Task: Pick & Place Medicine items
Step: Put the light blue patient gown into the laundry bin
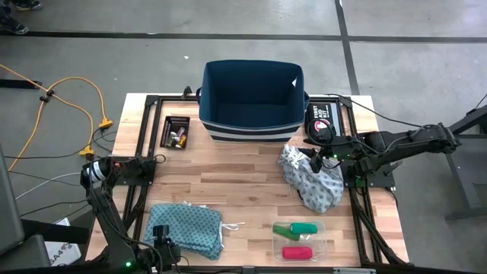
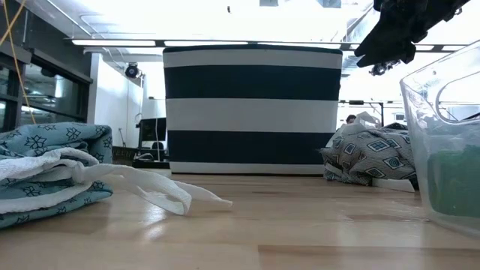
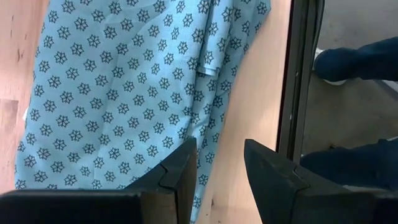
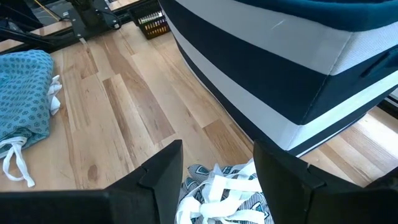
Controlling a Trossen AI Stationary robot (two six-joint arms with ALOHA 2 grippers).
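Two green tubes and a red-pink tube lie in a clear container at the table's near right; its wall shows in the low view. My left gripper is open over the near edge of the teal patterned cloth, by the table's near left edge. My right gripper is open and empty, up above the grey patterned cloth, close to the blue-and-white striped bin; it shows high up in the low view.
A small black tray with small items sits left of the bin. The black first aid pouch lies right of the bin. The teal cloth's white ties trail on the wood. Bare wood lies between the two cloths.
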